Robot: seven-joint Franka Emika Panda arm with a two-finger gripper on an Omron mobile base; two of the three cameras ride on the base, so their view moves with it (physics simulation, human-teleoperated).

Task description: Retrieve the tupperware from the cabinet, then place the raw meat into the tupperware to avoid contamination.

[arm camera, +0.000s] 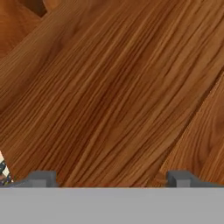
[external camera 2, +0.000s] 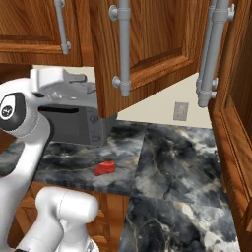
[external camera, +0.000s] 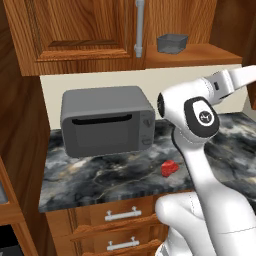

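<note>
up close, the gripper (arm camera: 111, 178) has its two dark tips spread wide apart with nothing between them, facing reddish wood grain. beyond the arm, the raw meat (external camera: 169, 168) lies on the marble counter (external camera: 110, 177), in front and to the right of the grey microwave (external camera: 106, 120). farthest, above the microwave, the tupperware (external camera: 172, 43) sits on the open cabinet (external camera: 100, 30) shelf.

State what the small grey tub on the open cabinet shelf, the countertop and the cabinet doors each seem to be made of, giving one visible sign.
Small grey open-top tub: probably plastic, slightly see-through walls.
Dark countertop: looks like polished marble or similar stone, with pale veins.
Reddish-brown panelled cabinet doors: wood, visible grain, smooth varnished look.
</note>
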